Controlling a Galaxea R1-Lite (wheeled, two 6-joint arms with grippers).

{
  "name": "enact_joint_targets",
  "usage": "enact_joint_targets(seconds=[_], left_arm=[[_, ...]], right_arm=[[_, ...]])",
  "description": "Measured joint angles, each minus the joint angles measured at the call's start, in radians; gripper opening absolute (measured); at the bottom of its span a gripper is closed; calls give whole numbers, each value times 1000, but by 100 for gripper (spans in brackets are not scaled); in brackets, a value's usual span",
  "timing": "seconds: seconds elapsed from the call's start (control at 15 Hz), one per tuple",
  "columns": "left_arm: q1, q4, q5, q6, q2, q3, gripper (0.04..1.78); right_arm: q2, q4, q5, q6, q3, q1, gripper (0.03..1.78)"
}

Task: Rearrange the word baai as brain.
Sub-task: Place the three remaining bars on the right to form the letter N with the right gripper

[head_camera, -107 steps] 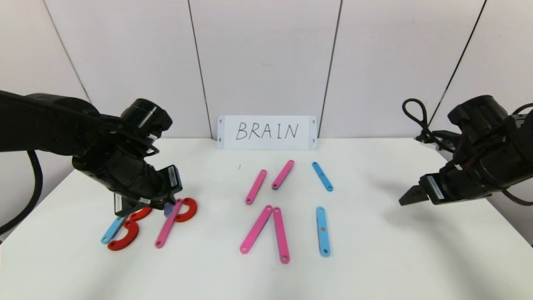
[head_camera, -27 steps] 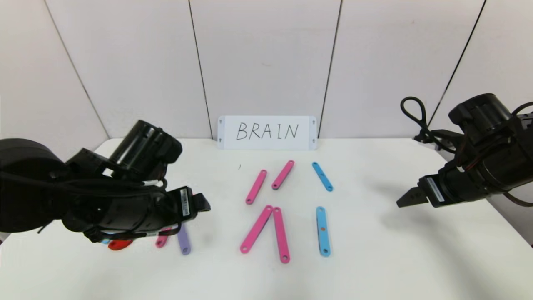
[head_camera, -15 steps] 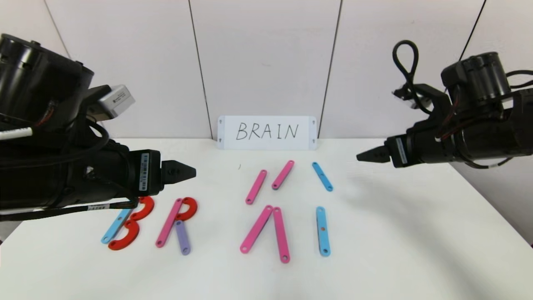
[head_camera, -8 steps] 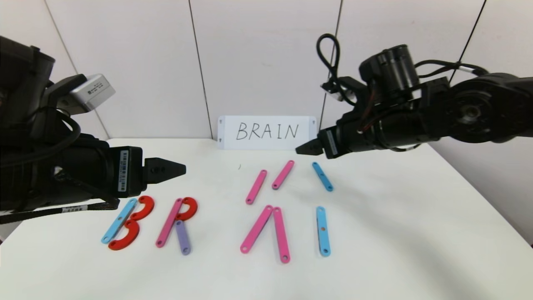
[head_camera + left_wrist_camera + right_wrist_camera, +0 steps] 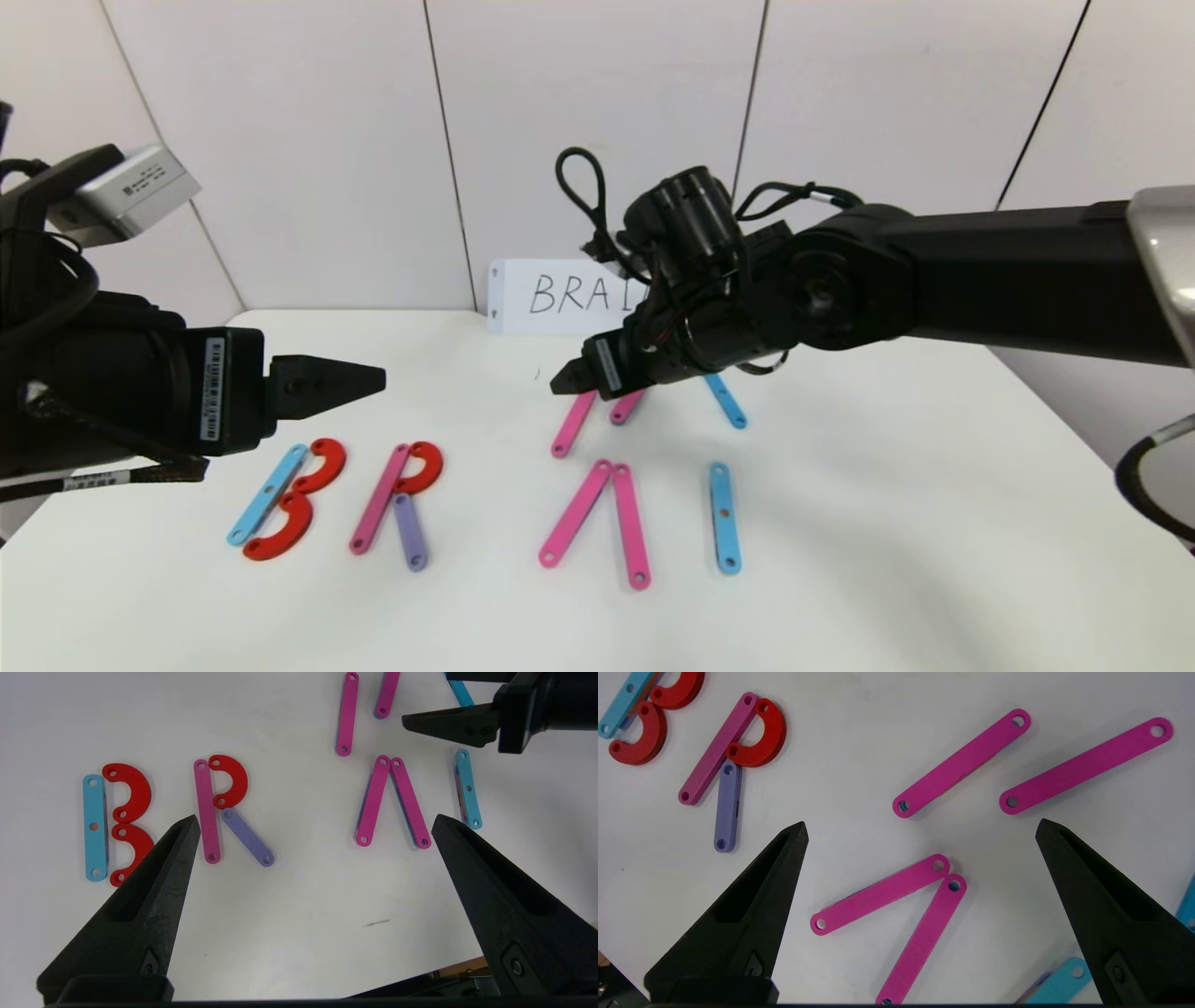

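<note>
The right gripper (image 5: 564, 381), jaws spread and empty, is hovering over two loose pink bars (image 5: 572, 419) mid-table. The left gripper (image 5: 369, 378), also spread, is hanging above the word (image 5: 392, 499) lying on the white table (image 5: 887, 523) before grey wall panels (image 5: 597, 121).

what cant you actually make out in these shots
- White card, head view: the right arm covers its end, so only "BRA" and part of the next stroke read.
- Two loose pink bars, head view: their far ends sit behind the right hand.
- Upper blue bar, head view: far end behind the right arm; left wrist view cuts it at the edge.
- Blue I bar, right wrist view: mostly behind a finger and off the frame edge.
</note>
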Motion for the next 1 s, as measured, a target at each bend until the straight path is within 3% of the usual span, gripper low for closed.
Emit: enact_joint_targets(seconds=[0.53,0.8,1.0], left_arm=[[0,6,-9,18,-30,1,173],[-1,6,-9,20,-37,3,173],[-1,6,-10,20,-39,3,173]], right_arm=[[194,-2,-81,19,-140,79,171],[249,-19,-114,19,-155,84,171],[266,-18,-116,27,-156,77,171]])
